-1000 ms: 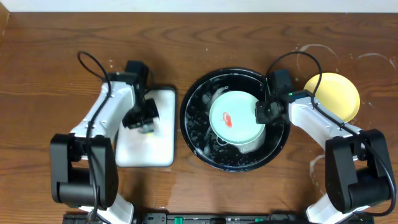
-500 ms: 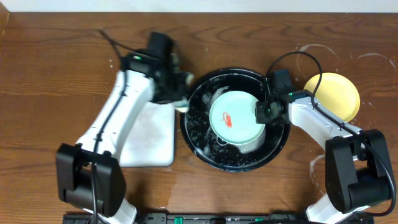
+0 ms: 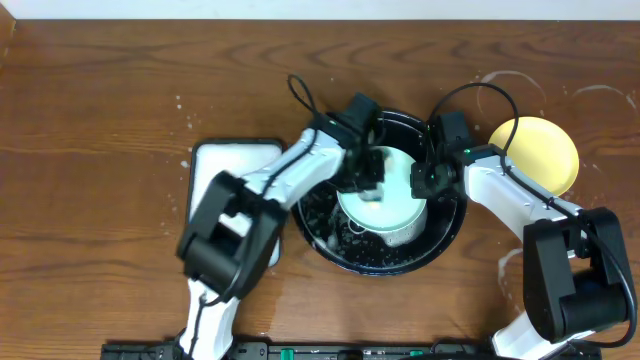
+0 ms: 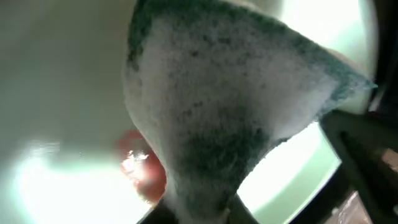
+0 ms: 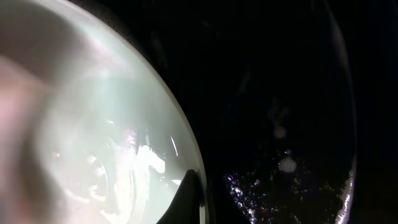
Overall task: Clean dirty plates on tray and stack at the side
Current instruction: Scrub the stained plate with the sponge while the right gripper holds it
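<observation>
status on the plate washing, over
Left hand shut on foamy sponge, over the mint plate by its red smear. Right hand shut on that plate's rim, in the black tray. Yellow plate at the side. Nothing blocking.

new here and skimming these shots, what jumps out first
Both arms meet over the black tray at mid-table, where a mint-green plate sits. The left gripper holds a foamy sponge on it beside a red smear, while the right gripper pinches its rim. A yellow plate sits apart at the right.
</observation>
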Controlling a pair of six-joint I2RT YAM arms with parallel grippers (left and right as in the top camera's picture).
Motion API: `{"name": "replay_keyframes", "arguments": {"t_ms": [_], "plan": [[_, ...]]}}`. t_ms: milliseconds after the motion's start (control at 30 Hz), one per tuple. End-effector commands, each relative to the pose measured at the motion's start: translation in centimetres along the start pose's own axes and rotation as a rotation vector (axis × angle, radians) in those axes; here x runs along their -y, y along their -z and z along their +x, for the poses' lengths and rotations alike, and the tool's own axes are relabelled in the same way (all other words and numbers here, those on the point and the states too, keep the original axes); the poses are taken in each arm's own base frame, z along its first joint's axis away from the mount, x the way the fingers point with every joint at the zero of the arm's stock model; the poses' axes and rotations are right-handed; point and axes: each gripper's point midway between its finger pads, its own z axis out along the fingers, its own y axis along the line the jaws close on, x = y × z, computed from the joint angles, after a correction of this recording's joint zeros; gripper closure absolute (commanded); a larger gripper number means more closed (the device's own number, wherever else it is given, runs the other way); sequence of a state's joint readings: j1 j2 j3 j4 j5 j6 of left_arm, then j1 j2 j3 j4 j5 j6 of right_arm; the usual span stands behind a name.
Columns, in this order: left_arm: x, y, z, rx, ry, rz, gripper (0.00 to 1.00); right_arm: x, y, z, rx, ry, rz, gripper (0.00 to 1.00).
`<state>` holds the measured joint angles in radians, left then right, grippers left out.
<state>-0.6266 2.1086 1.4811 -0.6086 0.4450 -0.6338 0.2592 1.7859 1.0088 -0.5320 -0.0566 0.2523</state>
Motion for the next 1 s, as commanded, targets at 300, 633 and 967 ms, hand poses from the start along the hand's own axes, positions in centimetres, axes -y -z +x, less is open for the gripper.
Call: {"name": "replay_keyframes", "arguments": {"t_ms": [300, 633, 967], "plan": [[-9.8, 0.1, -2.4, 0.131, 0.004, -0.492, 0.93, 0.9, -1.1, 2.2, -0.083, -0.01, 0.044, 0.99], [-11.3, 3.0, -3.5, 0.17, -0.023, -0.638, 0.93, 0.9, -1.1, 2.2, -0.083, -0.011, 0.044, 0.99], [1.7, -1.8, 0.6, -0.094, 0.08, 0.046, 0.92, 0.9, -1.1, 2.2, -0.084, -0.011, 0.044, 0.99]]}}
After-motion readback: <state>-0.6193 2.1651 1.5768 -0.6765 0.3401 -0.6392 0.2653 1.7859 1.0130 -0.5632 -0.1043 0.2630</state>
